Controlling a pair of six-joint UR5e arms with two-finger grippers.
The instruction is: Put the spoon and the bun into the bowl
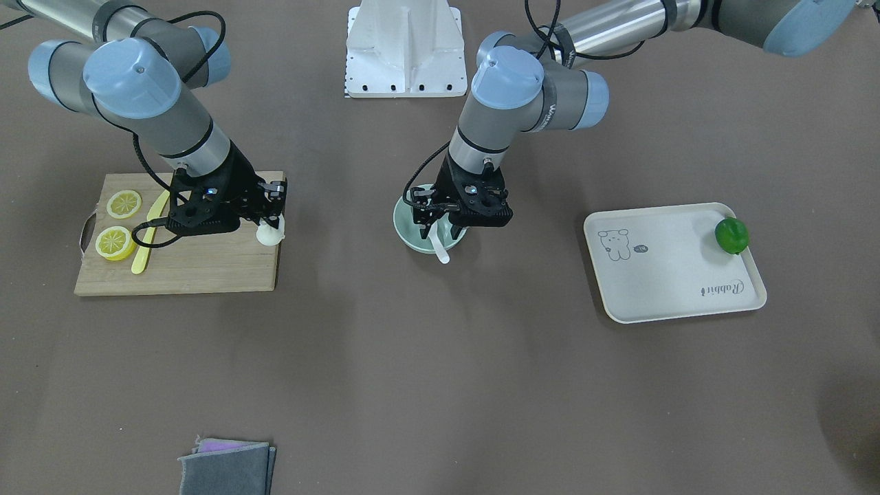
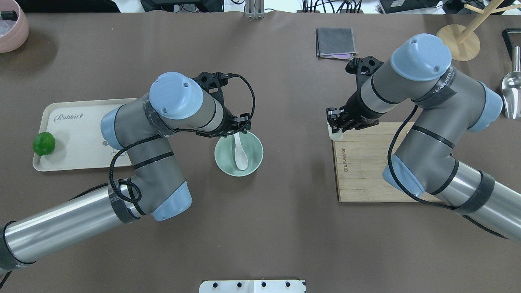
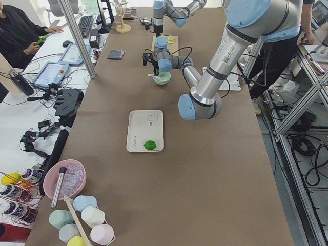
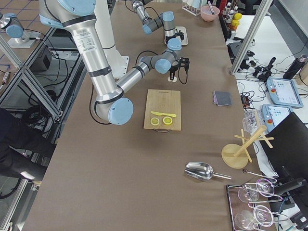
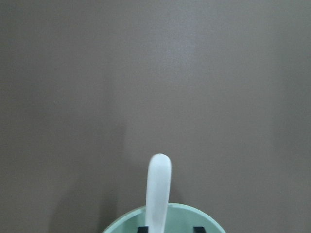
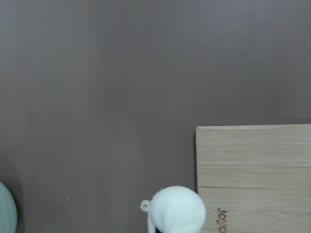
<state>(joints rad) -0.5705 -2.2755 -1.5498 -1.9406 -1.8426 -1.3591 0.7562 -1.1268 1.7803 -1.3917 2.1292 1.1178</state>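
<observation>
The mint-green bowl (image 2: 220, 160) stands at mid-table. The white spoon (image 2: 240, 154) lies in it, scoop down, its handle leaning over the far rim (image 5: 158, 189). My left gripper (image 2: 240, 129) hangs over the bowl's far rim with the handle between its fingers; the jaws stand wider than the handle, so it is open. My right gripper (image 2: 336, 126) is shut on the white bun (image 2: 334, 133) at the cutting board's (image 2: 366, 171) far corner nearest the bowl. The bun (image 6: 176, 208) shows low in the right wrist view, over the board's edge.
Two lemon slices (image 1: 124, 204) and a yellow knife (image 1: 148, 240) lie on the board's other end. A cream tray (image 1: 674, 275) with a green lime (image 1: 731, 235) sits on the left arm's side. A folded grey cloth (image 1: 227, 467) lies at the far edge.
</observation>
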